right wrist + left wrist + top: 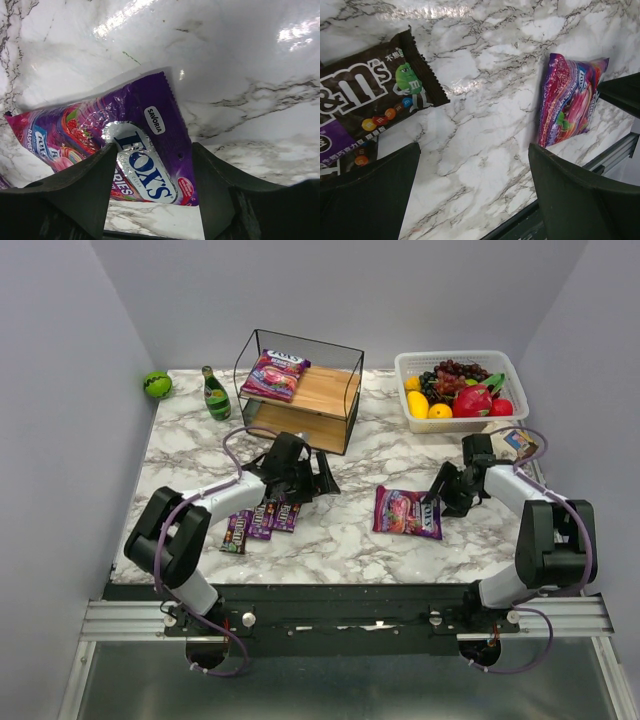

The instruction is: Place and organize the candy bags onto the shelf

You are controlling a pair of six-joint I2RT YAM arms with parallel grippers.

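Note:
The black wire shelf [300, 390] stands at the back centre, with one pink-purple FOX'S bag [274, 375] on its top board. A second FOX'S bag [407, 511] lies flat on the table; it also shows in the left wrist view [570, 100] and the right wrist view [100, 135]. A cluster of dark M&M's packets [260, 522] lies left of centre, one of them in the left wrist view [370, 95]. My left gripper [320, 482] [475, 185] is open and empty above bare marble. My right gripper [440, 500] [150, 185] is open, its fingers straddling the table bag's right end.
A white fruit basket [505, 365] stands at the back right, with a small carton [520, 443] near it. A green bottle [216, 395] and a green ball [157, 384] are at the back left. The table's near edge runs just below the packets.

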